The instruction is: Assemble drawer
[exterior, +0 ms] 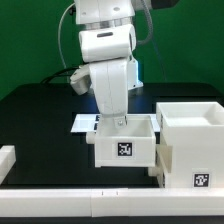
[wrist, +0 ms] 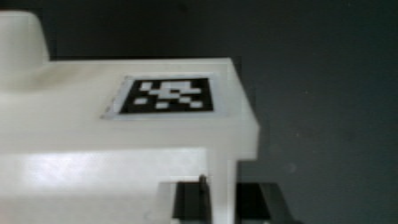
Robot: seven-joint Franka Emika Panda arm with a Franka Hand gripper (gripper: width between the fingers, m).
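A small white tray (exterior: 124,148) with a square tag on its front is held up above the middle of the black table. It touches the large open-sided shell (exterior: 192,140) on the exterior view's right, which also bears a tag. My gripper (exterior: 118,122) reaches down into the tray from above. In the wrist view the gripper (wrist: 228,196) has one dark finger (wrist: 194,200) on each side of a thin wall of the tray (wrist: 107,150) and is shut on it. The tray's tag (wrist: 173,95) faces the camera. A second tray is in the shell's lower part.
The marker board (exterior: 84,122) lies flat behind the tray, partly hidden by the arm. Low white rails run along the table's front (exterior: 80,203) and at the exterior view's left (exterior: 8,158). A green wall stands behind.
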